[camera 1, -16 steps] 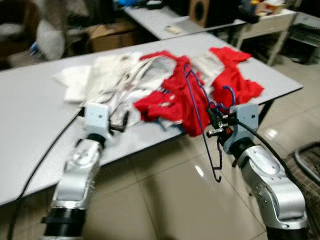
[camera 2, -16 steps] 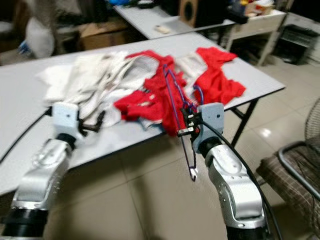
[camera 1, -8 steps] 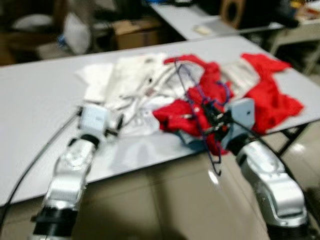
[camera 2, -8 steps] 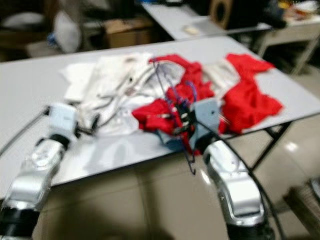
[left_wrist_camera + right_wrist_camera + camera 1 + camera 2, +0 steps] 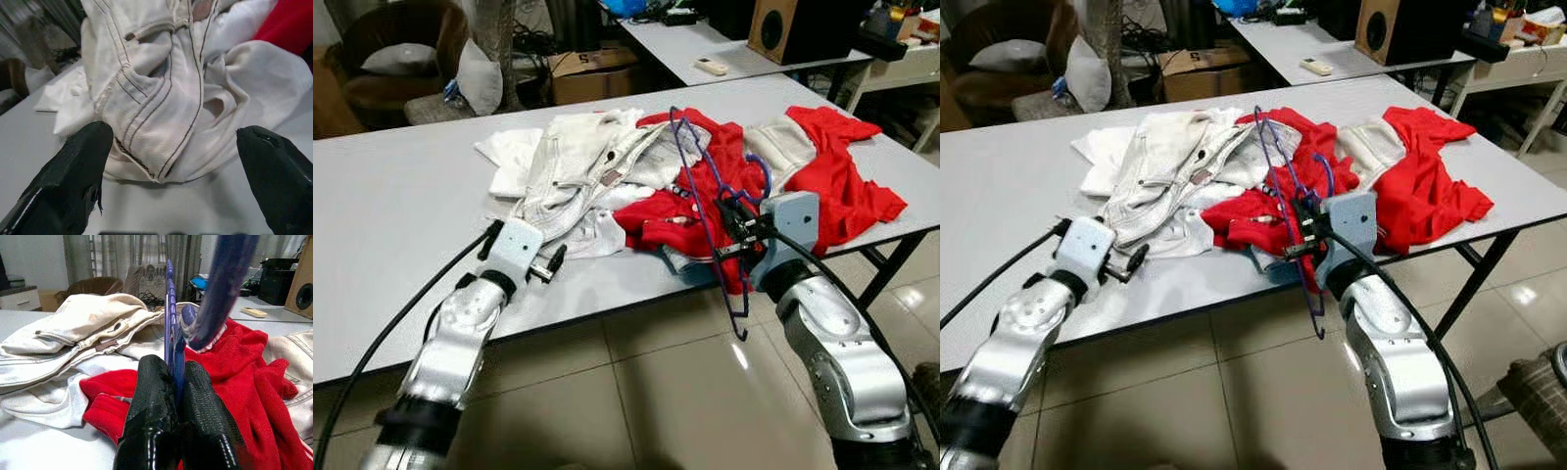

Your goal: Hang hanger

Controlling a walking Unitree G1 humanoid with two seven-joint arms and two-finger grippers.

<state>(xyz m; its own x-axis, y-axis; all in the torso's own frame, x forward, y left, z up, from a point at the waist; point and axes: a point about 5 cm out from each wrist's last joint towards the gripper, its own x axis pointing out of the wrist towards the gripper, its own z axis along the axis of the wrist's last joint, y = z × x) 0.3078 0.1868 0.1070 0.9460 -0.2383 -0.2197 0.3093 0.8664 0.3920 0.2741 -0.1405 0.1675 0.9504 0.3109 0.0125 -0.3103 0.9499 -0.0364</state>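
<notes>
A thin purple hanger (image 5: 703, 201) is held on edge in my right gripper (image 5: 732, 221), which is shut on its wire. The hanger's lower end dips below the table's front edge and its top leans over the red clothes (image 5: 832, 171). In the right wrist view the fingers (image 5: 152, 382) pinch the hanger (image 5: 169, 298) with the clothes pile behind it. My left gripper (image 5: 551, 264) is open, low over the grey table (image 5: 391, 215), pointing at the white garments (image 5: 578, 162). In the left wrist view its gripper (image 5: 173, 133) holds nothing, and white denim (image 5: 161, 98) lies just ahead.
Behind stands a second table (image 5: 705, 44) with a speaker (image 5: 788, 27) and a remote (image 5: 710, 66). A cardboard box (image 5: 592, 69) and a brown armchair (image 5: 401, 44) stand at the back left. A table leg (image 5: 891, 274) stands at the right over the tiled floor (image 5: 636, 392).
The camera has swung and steadied, so the picture is sharp now. The right gripper still holds the hanger at the table's front edge. The left gripper stays open near the white garments.
</notes>
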